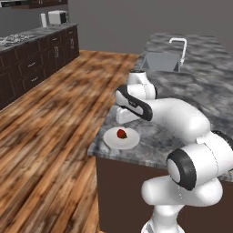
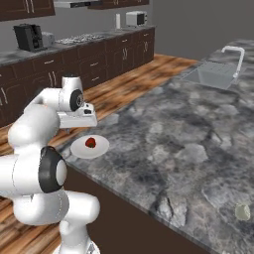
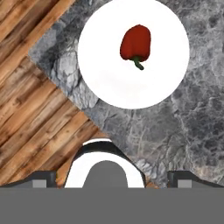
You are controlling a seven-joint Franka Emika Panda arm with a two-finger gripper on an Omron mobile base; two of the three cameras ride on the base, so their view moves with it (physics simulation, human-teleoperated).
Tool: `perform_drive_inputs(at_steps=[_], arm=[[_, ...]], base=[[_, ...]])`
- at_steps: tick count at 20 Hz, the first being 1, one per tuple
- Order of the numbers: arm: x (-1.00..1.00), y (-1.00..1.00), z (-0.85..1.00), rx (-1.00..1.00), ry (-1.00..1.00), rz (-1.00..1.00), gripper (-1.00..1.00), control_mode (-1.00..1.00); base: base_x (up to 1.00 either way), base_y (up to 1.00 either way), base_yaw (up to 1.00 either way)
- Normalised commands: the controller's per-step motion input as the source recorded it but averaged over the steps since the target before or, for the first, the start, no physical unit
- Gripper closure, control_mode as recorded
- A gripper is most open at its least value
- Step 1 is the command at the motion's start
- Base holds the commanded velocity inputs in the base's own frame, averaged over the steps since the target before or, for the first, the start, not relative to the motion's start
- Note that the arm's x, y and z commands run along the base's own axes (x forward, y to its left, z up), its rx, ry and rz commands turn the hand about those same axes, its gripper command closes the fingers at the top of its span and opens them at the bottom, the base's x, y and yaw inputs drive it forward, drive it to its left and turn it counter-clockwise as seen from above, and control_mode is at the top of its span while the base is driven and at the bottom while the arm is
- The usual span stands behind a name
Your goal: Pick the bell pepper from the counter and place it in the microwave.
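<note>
Left base view: a pepper [image 1: 121,134] lies on a white plate [image 1: 110,139] at the counter [image 1: 200,86] corner.
From the left: wood floor [image 1: 50,136], then the plate by the counter's edge with the red pepper on it, then the white arm bent low over that corner, its gripper [image 1: 122,119] just above and behind the plate; farther right, a steel sink [image 1: 159,61] with a white faucet [image 1: 181,48]. In the hand view the pepper [image 3: 136,43] lies near the plate's [image 3: 100,83] centre, green stem toward the camera, apart from the fingertips [image 3: 38,178]. The fingertips stand wide apart, holding nothing.
</note>
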Motion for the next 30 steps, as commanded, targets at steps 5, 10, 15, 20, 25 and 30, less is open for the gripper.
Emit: perform_drive_inputs(at_steps=[5,10,15,20,25,30], arm=[[0.53,0.01,-0.28,-0.02,0.04,0.10,-1.00,-1.00],[0.24,0.00,-0.30,-0.01,0.02,0.04,-1.00,-1.00],[0.18,0.00,-0.36,0.00,-0.06,0.00,-1.00,-1.00],[0.14,0.00,-0.34,0.00,-0.13,0.00,-1.00,-1.00],[0.23,0.02,-0.28,0.04,-0.13,0.00,-1.00,-1.00],[0.23,0.12,-0.33,0.07,-0.01,0.00,-1.00,-1.00]], base=[[0.00,0.00,0.00],[0.00,0.00,0.00],[0.00,0.00,0.00],[0.00,0.00,0.00],[0.00,0.00,0.00],[0.00,0.00,0.00]])
